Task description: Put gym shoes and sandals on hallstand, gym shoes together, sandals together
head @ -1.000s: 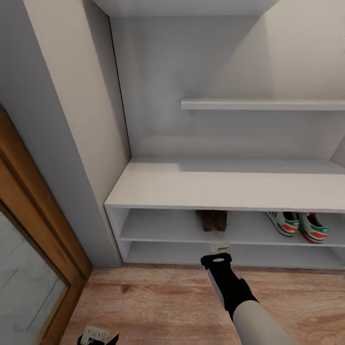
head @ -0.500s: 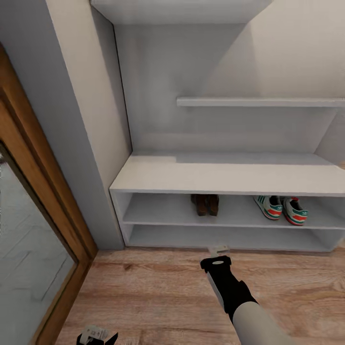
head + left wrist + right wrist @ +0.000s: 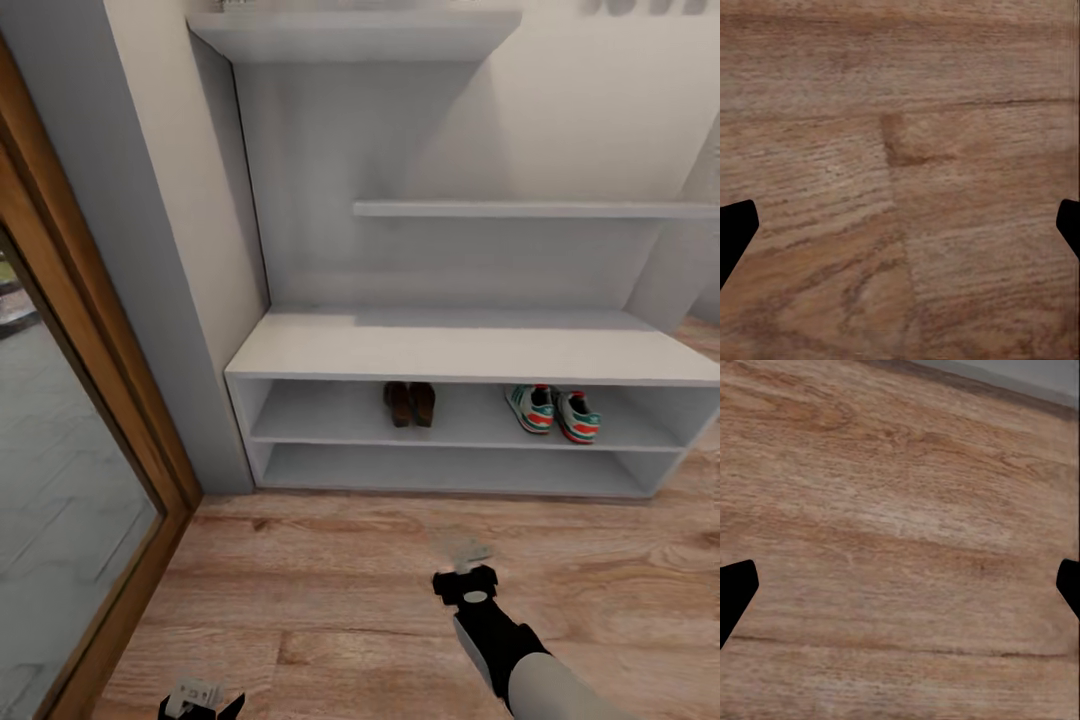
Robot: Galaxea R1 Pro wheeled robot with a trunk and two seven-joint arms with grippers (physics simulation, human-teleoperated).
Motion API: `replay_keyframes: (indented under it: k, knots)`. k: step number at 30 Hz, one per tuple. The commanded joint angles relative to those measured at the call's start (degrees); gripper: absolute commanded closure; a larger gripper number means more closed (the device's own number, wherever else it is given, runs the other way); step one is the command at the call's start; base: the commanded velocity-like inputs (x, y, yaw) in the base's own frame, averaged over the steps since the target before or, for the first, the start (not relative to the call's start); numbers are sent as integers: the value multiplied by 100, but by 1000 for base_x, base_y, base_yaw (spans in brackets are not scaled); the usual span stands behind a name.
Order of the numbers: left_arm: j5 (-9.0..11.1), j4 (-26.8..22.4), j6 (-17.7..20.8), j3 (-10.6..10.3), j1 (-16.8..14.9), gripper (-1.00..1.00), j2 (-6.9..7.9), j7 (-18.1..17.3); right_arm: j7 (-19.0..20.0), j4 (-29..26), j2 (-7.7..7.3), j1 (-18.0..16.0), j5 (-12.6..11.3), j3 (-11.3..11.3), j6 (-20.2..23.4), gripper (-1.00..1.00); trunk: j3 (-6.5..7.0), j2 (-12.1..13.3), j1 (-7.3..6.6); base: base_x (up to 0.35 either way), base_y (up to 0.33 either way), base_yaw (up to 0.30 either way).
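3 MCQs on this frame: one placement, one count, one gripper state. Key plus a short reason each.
1. Where do the sandals sit?
A. bench top
B. upper open tier
C. floor

2. How many shoes are on the rack?
A. two
B. three
C. four

3. Right gripper jaws?
A. open, holding nothing
B. shut on a sandal
C. shut on a sneaker

Key: 1 B, sandals stand in the hallstand's upper tier. 2 C, two sandals plus two gym shoes. 3 A, right gripper shows fingertips wide apart over bare floor.
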Motion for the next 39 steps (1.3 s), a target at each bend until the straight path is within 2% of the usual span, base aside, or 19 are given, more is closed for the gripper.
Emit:
replay_keyframes:
  k: [1,14,18,21,32,39]
  knots:
    - [-61,3,-30,51,-4,-100,-1,-26,-9,74,-54,0,55,-12,-77,-100,-4,-2,-4,-213,-167,0]
    - [-51,3,-30,214,-3,-100,21,-23,0,1351,-594,11,60,-7,-1803,-100,-4,-2,-4,-156,-109,0]
    - [-52,-1,-30,243,-2,-100,24,-23,5,1529,-705,50,59,-5,-2184,-100,-4,-2,-4,-73,-41,0]
    - [-53,1,-30,254,-4,-100,29,-23,7,1600,-769,212,53,-6,-2505,-100,-4,-2,-4,-31,-18,0]
    - [-54,1,-31,251,-4,-100,32,-23,4,1645,-816,654,47,-5,-3397,-100,-4,-2,-4,-7,-4,0]
    - [-56,2,-37,239,-2,-100,49,-23,1,1643,-821,843,32,-14,-3632,-100,-4,-2,-4,0,0,0]
